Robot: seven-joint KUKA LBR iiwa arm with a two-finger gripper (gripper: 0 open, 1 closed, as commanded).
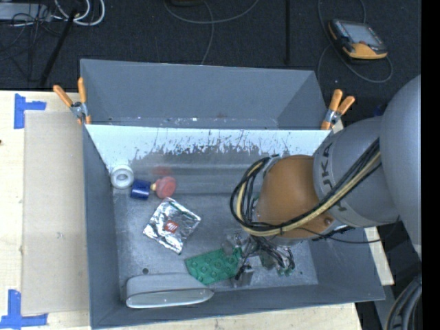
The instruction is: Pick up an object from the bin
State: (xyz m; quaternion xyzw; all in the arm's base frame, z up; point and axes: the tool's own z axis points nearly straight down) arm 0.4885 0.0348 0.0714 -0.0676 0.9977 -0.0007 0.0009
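My gripper point(243, 256) hangs low in the front right part of the bin, partly hidden under the arm's orange cover. It is right at the right-hand edge of a flat green studded plate point(212, 266) that lies on the bin floor. I cannot make out whether it touches the plate. A crumpled silver foil packet point(172, 227) with a red mark lies to the left of it. A small green scrap point(286, 271) sits just right of the gripper.
A long pale grey oval thing point(168, 297) lies along the front wall. At the back left stand a white roll point(122, 177), a blue cap point(140, 192) and a pink-red ball point(165, 186). The arm covers the bin's right side.
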